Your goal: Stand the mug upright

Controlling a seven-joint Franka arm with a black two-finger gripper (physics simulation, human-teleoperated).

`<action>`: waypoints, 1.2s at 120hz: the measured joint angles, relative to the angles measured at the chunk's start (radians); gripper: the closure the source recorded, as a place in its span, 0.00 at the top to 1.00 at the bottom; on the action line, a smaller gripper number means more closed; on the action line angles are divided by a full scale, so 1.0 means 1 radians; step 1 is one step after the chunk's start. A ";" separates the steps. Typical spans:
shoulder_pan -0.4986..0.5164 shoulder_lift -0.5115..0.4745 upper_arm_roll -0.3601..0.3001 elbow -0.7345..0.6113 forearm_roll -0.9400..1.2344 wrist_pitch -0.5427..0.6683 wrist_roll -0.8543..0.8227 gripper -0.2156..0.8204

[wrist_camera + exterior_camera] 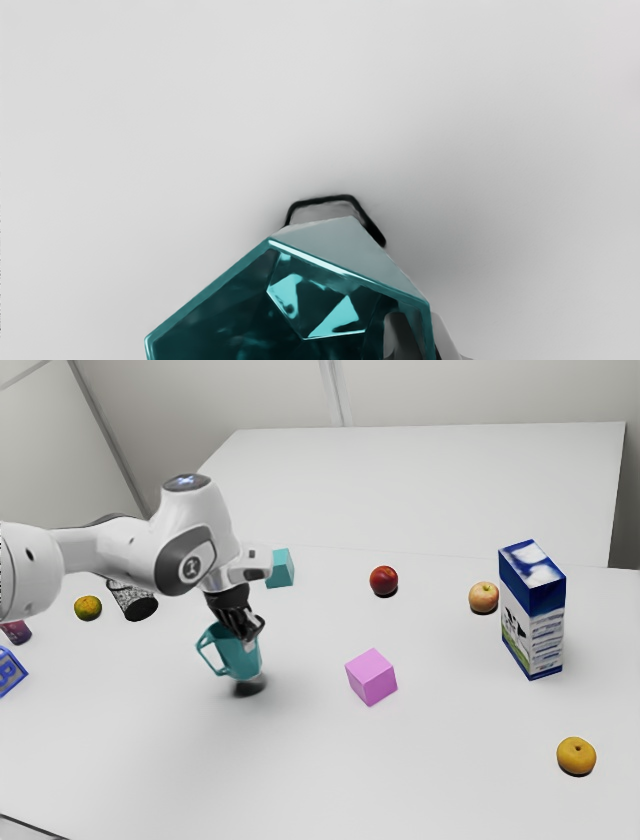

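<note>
Exterior view: pincer [252,629] downward at mug [238,656].

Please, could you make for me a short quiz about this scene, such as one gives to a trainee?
1. Multiple choice. By which part does the gripper hold the teal mug?
a) its handle
b) its wall
c) its base

2. True or false: the blue-and-white carton stands upright on the table.

3. Fill in: in the exterior view, the cube below the red fruit is ____.

Key: 1 b; 2 true; 3 pink.
</note>
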 joint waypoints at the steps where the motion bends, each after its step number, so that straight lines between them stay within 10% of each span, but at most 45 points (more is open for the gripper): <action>1: -0.001 0.001 0.000 0.000 0.001 0.003 -0.003 0.04; 98: 0.030 0.177 -0.041 0.120 0.004 0.076 -0.179 0.04; 144: 0.029 0.129 -0.046 0.119 -0.005 0.072 -0.201 0.61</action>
